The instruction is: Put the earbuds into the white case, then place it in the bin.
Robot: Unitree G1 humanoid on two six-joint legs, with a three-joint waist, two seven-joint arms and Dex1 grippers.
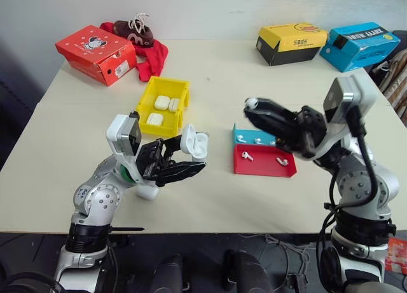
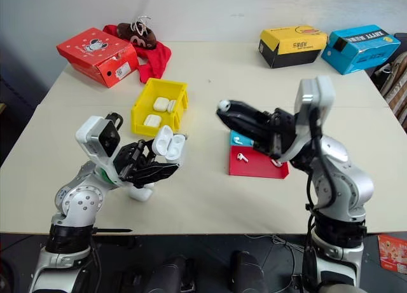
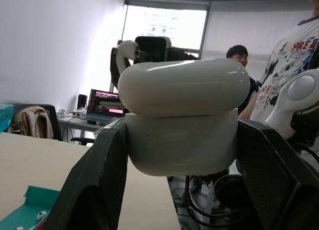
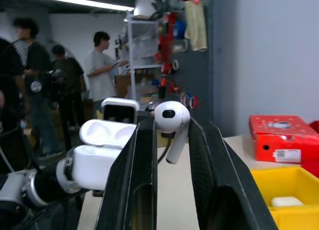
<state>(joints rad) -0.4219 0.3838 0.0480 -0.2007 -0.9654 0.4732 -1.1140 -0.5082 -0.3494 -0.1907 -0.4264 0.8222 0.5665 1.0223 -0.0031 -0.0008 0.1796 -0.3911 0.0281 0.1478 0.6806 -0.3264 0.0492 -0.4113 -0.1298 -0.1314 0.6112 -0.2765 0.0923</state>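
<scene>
- Earbuds first, from the left eye view: I see one earbud [image 1: 252, 103] pinched at the tip of my right tool [image 1: 254, 109], raised above the bench [image 1: 210, 197]; more earbuds [image 1: 247, 156] lie in the red and blue tray [image 1: 264, 169] below it.
- Same view: my left tool [image 1: 184, 169] is clamped on the white case [image 1: 194, 142], lid flipped open, held off the bench between the yellow bin [image 1: 164, 103] and the tray. Three closed white cases [image 1: 161, 103] sit inside the bin.
- Right eye view: at the far edge I see a red box [image 2: 96, 54], a red cloth [image 2: 152, 58] with a dark shoe on it, a yellow box [image 2: 292, 45] and a blue box [image 2: 361, 47].
- Left wrist view: the case [image 3: 182, 117] sits squeezed between both black fingers [image 3: 94, 185], lid hinged up; people stand in the room behind.
- Right wrist view: my fingers [image 4: 142, 180] press on the head of the earbud [image 4: 171, 122], bud end upward, with the open case [image 4: 102, 150] close beside it.
</scene>
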